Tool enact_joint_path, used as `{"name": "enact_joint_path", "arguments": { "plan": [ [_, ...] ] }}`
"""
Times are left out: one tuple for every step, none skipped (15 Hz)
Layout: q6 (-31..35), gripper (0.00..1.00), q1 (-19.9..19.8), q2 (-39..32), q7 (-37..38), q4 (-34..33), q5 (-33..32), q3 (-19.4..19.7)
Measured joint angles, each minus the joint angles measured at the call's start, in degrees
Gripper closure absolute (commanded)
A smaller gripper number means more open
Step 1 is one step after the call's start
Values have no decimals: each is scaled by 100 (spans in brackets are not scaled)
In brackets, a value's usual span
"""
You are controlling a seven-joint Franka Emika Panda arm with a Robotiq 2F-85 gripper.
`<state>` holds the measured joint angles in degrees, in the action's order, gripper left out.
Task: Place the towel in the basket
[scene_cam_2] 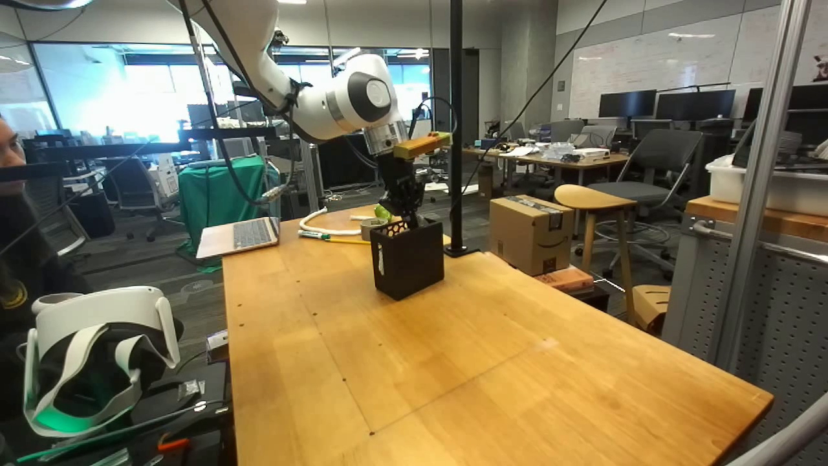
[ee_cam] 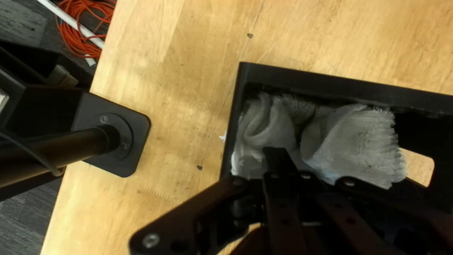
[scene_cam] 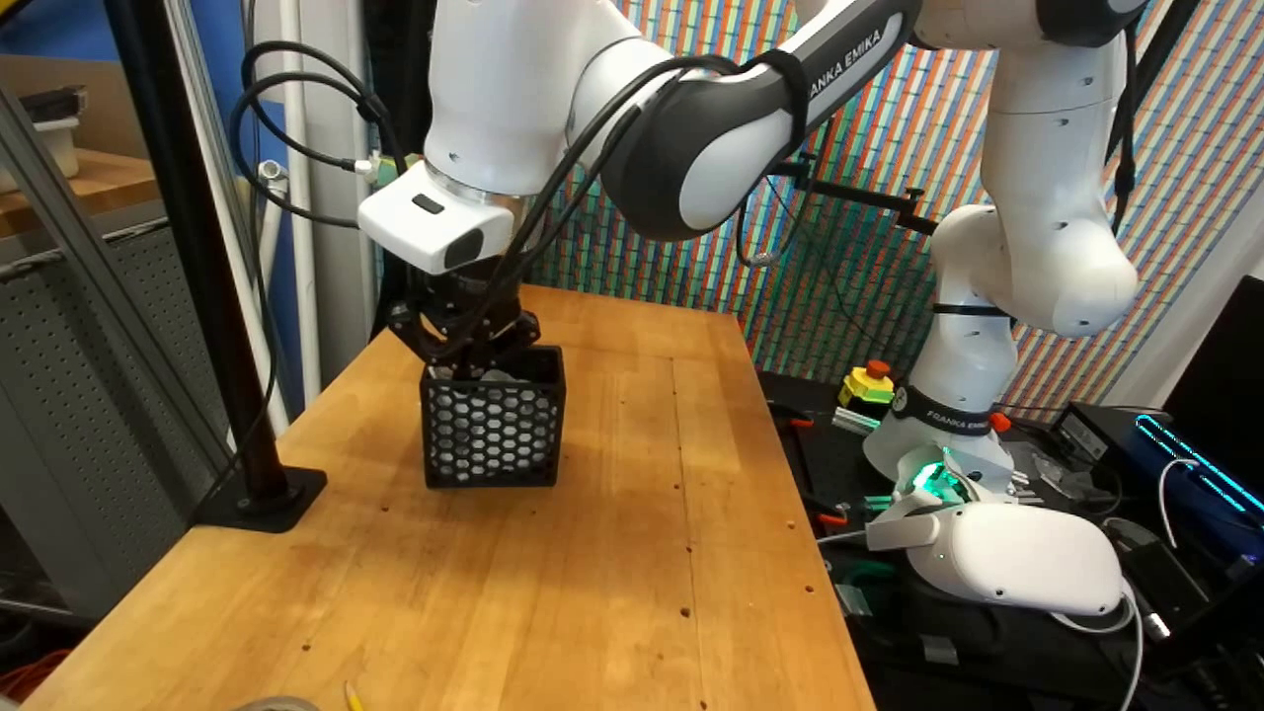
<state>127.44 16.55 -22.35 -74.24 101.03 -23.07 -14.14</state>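
The basket is a black box with a honeycomb wall, standing upright on the wooden table in both exterior views [scene_cam: 560, 425] [scene_cam_2: 414, 262]. Its rim shows in the wrist view [ee_cam: 336, 86]. The grey-white towel [ee_cam: 357, 145] lies bunched inside the basket, and bits of it show above the rim in an exterior view [scene_cam: 506, 376]. My gripper [ee_cam: 279, 156] reaches down into the basket's top, near one end. Its fingers are together, and the towel's folds run in to them. The exact pinch is hidden by the dark fingers. It also shows in both exterior views [scene_cam: 474, 367] [scene_cam_2: 411, 219].
A black pole with a square foot [scene_cam: 262, 504] stands close to the basket at the table edge; it also shows in the wrist view [ee_cam: 116, 141]. A laptop [scene_cam_2: 242, 234], white tubing [scene_cam_2: 317, 223] and a tape roll [scene_cam_2: 372, 226] lie at one table end.
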Motion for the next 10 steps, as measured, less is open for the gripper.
{"name": "enact_joint_path", "arguments": {
  "plan": [
    [0,95,-3,-36,0,2,82,-1],
    [0,95,-11,-61,0,4,166,-1],
    [-4,95,-22,-77,1,8,225,-1],
    [-11,95,-40,-84,3,12,269,-1],
    [-18,95,-63,-87,3,23,328,-1],
    [-27,95,-86,-88,3,38,374,-1],
    [-46,95,-111,-88,6,54,417,0],
    [-76,95,-134,-88,8,64,439,0],
    [-126,95,-157,-88,10,67,456,0],
    [-191,95,-179,-87,10,69,475,0]
  ]
}}
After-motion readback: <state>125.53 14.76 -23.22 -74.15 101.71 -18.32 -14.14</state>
